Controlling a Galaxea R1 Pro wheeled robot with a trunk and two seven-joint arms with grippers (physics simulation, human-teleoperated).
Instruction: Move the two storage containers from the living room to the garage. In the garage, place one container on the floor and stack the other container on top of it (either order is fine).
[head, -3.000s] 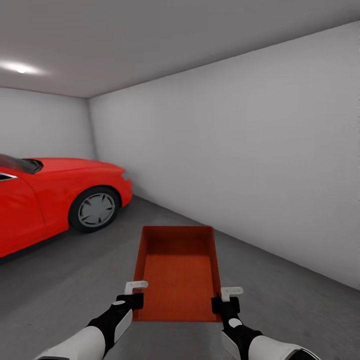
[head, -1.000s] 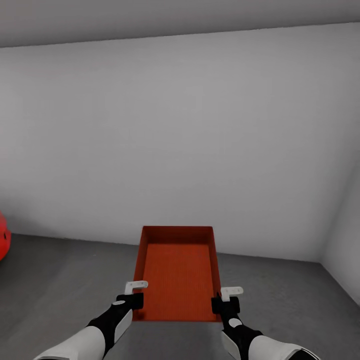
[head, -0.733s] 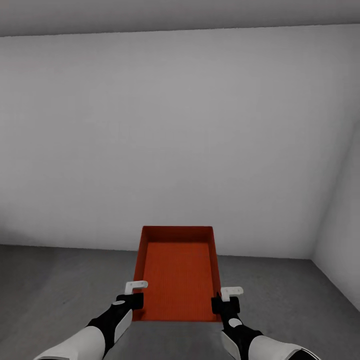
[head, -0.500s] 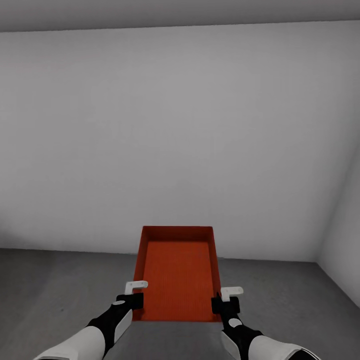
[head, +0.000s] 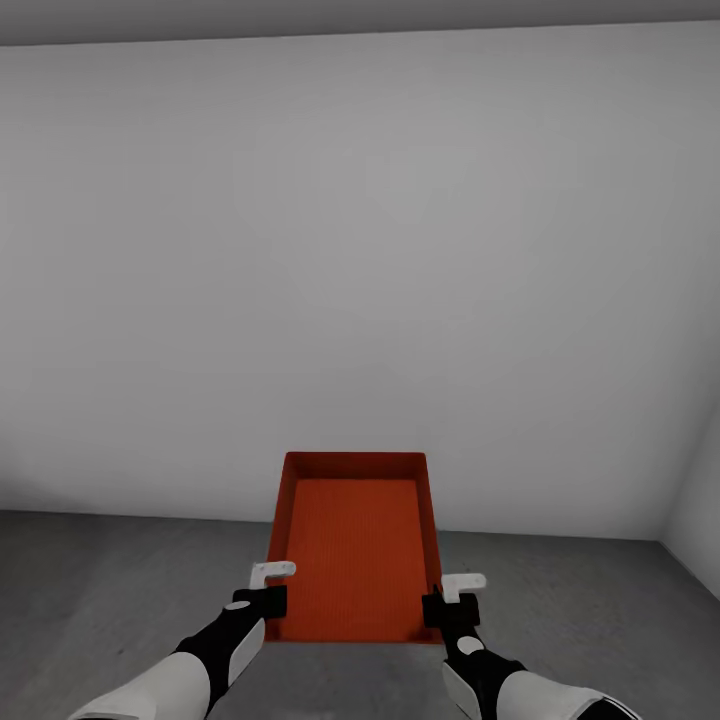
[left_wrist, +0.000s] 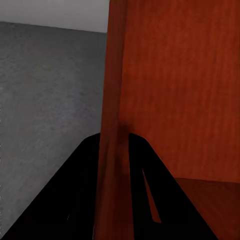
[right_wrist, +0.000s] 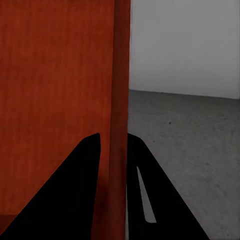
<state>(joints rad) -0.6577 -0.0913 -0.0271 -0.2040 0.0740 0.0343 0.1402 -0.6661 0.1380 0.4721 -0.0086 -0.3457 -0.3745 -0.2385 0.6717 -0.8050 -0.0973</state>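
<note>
Garage, facing white wall (head: 360, 250): I carry one storage container (head: 352, 545) level betw. both arms, long axis pointing away from me. Left hand (head: 268, 588) pinches its near-left wall, right hand (head: 452, 595) its near-right wall. Concrete floor (head: 110, 580) lies straight below.

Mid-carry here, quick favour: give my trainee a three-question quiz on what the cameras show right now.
1. True or false: the storage container is empty.
2. Which part of the container does the left gripper clamp? A) its far end wall B) a long side wall near the robot-side end C) its base
3. What surface lies below the container?

Key:
1. True: only its ribbed orange base shows.
2. B; the right gripper clamps the opposite side wall the same way.
3. The grey floor, in front of a white wall.
</note>
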